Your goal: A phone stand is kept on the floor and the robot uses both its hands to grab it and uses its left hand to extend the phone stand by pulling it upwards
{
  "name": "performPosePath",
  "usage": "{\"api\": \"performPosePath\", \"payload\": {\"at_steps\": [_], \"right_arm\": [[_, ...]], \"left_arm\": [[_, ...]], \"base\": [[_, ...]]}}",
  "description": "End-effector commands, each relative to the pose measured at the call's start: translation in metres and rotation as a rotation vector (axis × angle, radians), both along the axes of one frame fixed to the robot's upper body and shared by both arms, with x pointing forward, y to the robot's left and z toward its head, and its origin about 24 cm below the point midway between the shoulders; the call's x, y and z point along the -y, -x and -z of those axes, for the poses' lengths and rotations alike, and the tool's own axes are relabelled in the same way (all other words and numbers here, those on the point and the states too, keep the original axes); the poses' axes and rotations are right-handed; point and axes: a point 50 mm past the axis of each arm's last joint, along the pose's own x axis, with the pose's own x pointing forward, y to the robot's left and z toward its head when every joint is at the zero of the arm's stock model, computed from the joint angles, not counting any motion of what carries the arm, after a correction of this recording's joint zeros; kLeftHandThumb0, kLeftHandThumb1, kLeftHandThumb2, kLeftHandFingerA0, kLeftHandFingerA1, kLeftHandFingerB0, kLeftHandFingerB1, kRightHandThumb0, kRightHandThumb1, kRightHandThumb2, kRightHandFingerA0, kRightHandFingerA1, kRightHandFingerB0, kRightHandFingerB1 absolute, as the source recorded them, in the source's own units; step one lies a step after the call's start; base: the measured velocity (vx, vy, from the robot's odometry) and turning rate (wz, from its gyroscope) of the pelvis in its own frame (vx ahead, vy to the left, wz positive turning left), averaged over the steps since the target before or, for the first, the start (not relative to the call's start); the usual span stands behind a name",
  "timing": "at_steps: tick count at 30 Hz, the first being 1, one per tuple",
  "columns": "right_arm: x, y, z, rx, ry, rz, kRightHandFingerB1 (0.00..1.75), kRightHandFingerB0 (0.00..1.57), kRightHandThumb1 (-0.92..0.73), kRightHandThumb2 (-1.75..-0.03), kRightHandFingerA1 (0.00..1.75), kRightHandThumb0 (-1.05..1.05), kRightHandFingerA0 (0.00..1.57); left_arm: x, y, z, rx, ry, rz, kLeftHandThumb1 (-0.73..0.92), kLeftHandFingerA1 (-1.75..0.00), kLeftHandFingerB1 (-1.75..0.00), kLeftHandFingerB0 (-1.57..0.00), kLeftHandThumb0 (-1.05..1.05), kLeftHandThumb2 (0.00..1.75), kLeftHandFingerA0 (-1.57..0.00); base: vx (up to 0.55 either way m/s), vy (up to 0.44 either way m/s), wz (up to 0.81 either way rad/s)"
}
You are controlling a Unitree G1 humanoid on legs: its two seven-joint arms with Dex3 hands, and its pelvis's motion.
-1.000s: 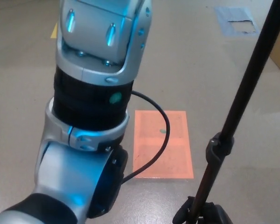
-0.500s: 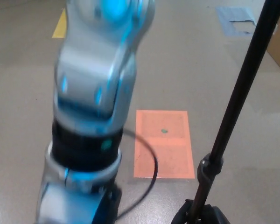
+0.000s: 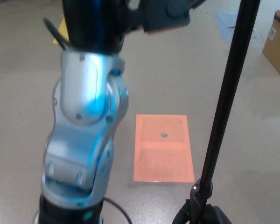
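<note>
**Left arm raised beside phone stand, pole in right hand**

Nearest the camera, the robot's silver left forearm (image 3: 84, 154) fills the left half of the head view, a black cable (image 3: 116, 210) looping off its lower end. Just right of it, at the bottom edge, the black right hand grips the phone stand (image 3: 224, 107), with a clamp collar (image 3: 196, 189) sitting low on the pole. From there the thin black pole runs up and leans slightly right, leaving the frame at the top.

Beyond the right hand lies an orange mat (image 3: 163, 149), flat on the floor between arm and pole. Farther up, the left hand (image 3: 163, 11) appears as a dark, blurred mass at the top edge, near the pole but apart from it; whether its fingers are spread or closed cannot be told. The right hand is only partly in view. A cardboard box (image 3: 277, 42) stands at the far right.

The pole looks rigid, smooth and light, likely slippery under thick fingers and prone to tipping on its small base. A sound approach would be one hand steadying the lower tube near the collar, the left taking the upper section above it and drawing straight along the pole's axis.
</note>
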Motion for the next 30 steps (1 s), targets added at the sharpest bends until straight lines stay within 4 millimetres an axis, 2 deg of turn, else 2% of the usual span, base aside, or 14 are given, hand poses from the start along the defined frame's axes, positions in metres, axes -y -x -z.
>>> {"api": "performPosePath", "payload": {"at_steps": [1, 2, 6, 11, 12, 13, 14, 15, 16, 18, 19, 21, 22, 30], "right_arm": [[0.013, -0.001, -0.004, 0.015, 0.029, 0.005, 1.75, 0.96, -0.63, -0.65, 1.75, -0.4, 1.07], [0.013, -0.006, -0.007, 0.022, 0.025, 0.005, 1.75, 0.95, -0.66, -0.6, 1.75, -0.38, 1.07], [0.012, -0.02, -0.017, 0.052, 0.038, -0.004, 1.75, 0.95, -0.66, -0.59, 1.75, -0.4, 1.07], [0.012, -0.02, -0.019, 0.058, 0.024, -0.006, 1.75, 0.97, -0.66, -0.6, 1.75, -0.4, 1.09], [0.012, -0.02, -0.02, 0.064, 0.029, -0.009, 1.75, 0.97, -0.66, -0.6, 1.75, -0.4, 1.1], [0.013, -0.021, -0.022, 0.07, 0.03, -0.01, 1.75, 0.96, -0.67, -0.6, 1.75, -0.4, 1.09], [0.014, -0.021, -0.023, 0.075, 0.03, -0.011, 1.75, 0.96, -0.67, -0.6, 1.75, -0.4, 1.09], [0.015, -0.019, -0.023, 0.074, 0.028, -0.011, 1.75, 0.96, -0.67, -0.6, 1.75, -0.4, 1.09], [0.016, -0.019, -0.024, 0.073, 0.022, -0.009, 1.75, 0.95, -0.67, -0.6, 1.75, -0.4, 1.08], [0.018, -0.018, -0.026, 0.074, 0.005, -0.007, 1.75, 0.95, -0.67, -0.6, 1.75, -0.39, 1.07], [0.02, -0.017, -0.028, 0.074, -0.009, -0.005, 1.75, 0.93, -0.67, -0.6, 1.75, -0.39, 1.05], [0.021, -0.017, -0.031, 0.087, -0.016, -0.012, 1.75, 0.91, -0.68, -0.6, 1.75, -0.39, 1.05], [0.022, -0.017, -0.032, 0.097, -0.017, -0.014, 1.75, 0.92, -0.67, -0.6, 1.75, -0.39, 1.05], [0.03, -0.015, -0.042, 0.156, 0.015, -0.036, 1.75, 0.9, -0.69, -0.6, 1.75, -0.43, 1.05]], "left_arm": [[-0.005, 0.005, 0.128, -0.458, -0.004, -0.009, 0.63, -1.75, -1.75, -0.67, -0.12, 0.62, -0.88], [-0.006, 0.003, 0.131, -0.454, 0.0, -0.012, 0.64, -1.75, -1.75, -0.67, -0.09, 0.61, -0.85], [-0.01, 0.001, 0.142, -0.48, 0.022, -0.025, 0.65, -1.75, -1.75, -0.64, -0.13, 0.6, -0.84], [-0.01, 0.009, 0.16, -0.502, -0.01, -0.021, 0.68, -1.75, -1.75, -0.59, -0.11, 0.59, -0.8], [-0.011, 0.011, 0.163, -0.503, -0.022, -0.024, 0.54, -1.48, -1.35, -0.92, -0.21, 0.8, -1.17], [-0.011, 0.013, 0.166, -0.51, -0.031, -0.028, 0.67, -1.75, -1.75, -0.59, -0.14, 0.58, -0.81], [-0.012, 0.015, 0.169, -0.519, -0.038, -0.03, 0.67, -1.75, -1.75, -0.59, -0.14, 0.58, -0.81], [-0.011, 0.018, 0.172, -0.523, -0.038, -0.027, 0.52, -1.46, -1.34, -0.94, -0.22, 0.82, -1.18], [-0.011, 0.019, 0.173, -0.523, -0.038, -0.026, 0.67, -1.75, -1.75, -0.6, -0.13, 0.59, -0.82], [-0.013, 0.023, 0.179, -0.535, -0.033, -0.018, 0.68, -1.75, -1.75, -0.6, -0.13, 0.59, -0.8], [-0.014, 0.025, 0.182, -0.554, -0.023, -0.009, 0.54, -1.48, -1.37, -0.94, -0.23, 0.8, -1.15], [-0.016, 0.027, 0.185, -0.572, -0.013, -0.007, 0.54, -1.47, -1.36, -0.93, -0.23, 0.8, -1.14], [-0.017, 0.027, 0.186, -0.574, -0.013, -0.012, 0.66, -1.75, -1.75, -0.59, -0.15, 0.58, -0.79], [-0.028, 0.029, 0.19, -0.574, -0.018, -0.052, 0.65, -1.75, -1.75, -0.62, -0.16, 0.58, -0.82]], "base": [[0.0, 0.0, 0.0], [0.0, 0.0, 0.0], [0.0, 0.0, 0.0], [0.0, 0.0, 0.0], [0.0, 0.0, 0.0], [0.0, 0.0, 0.0], [0.0, 0.0, 0.0], [0.0, 0.0, 0.0], [0.0, 0.0, 0.0], [0.0, 0.0, 0.0], [0.0, 0.0, 0.0], [0.0, 0.0, 0.0], [0.0, 0.0, 0.0], [0.0, 0.0, 0.0]]}}
